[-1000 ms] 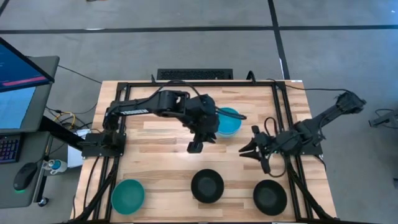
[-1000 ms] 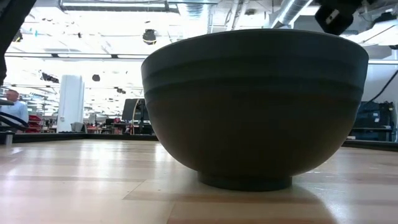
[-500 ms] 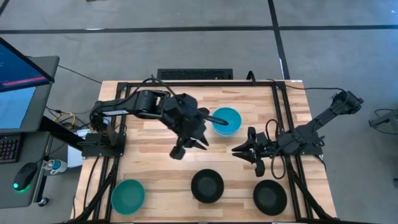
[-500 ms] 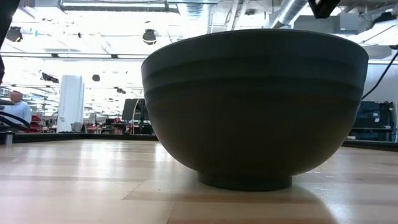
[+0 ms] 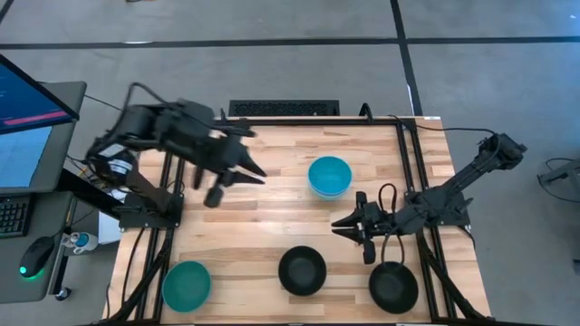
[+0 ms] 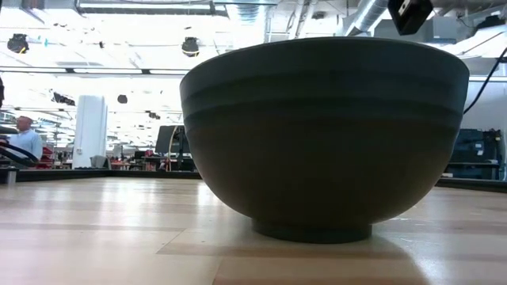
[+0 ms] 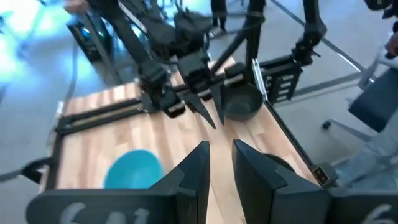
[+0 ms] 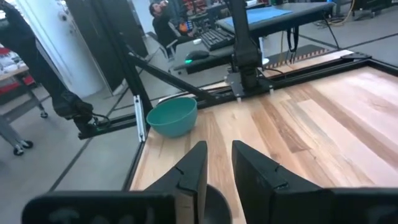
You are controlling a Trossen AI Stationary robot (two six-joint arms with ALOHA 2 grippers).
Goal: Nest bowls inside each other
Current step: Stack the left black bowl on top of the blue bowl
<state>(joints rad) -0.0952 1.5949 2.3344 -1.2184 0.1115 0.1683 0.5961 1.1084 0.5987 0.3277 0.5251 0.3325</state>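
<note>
Wooden bench seen from above, four bowls on it. Cyan-blue bowl sits near the middle, toward the far edge; no other bowls lie nested inside it. Teal-green bowl at the near left corner. First black bowl at the middle of the near edge; second black bowl near the near right corner. All four stand apart from one another.

Left gripper raised over the far left part of the bench, well clear of every bowl, fingers released with a plain gap between them, holding nothing.

Right gripper well above the bench, between the cyan-blue bowl and the two black ones, touching none. Its fingers are parted, nothing between them.

Low view: one black bowl fills most of the picture, upright on the wood. A person stands far off in the room behind.
</note>
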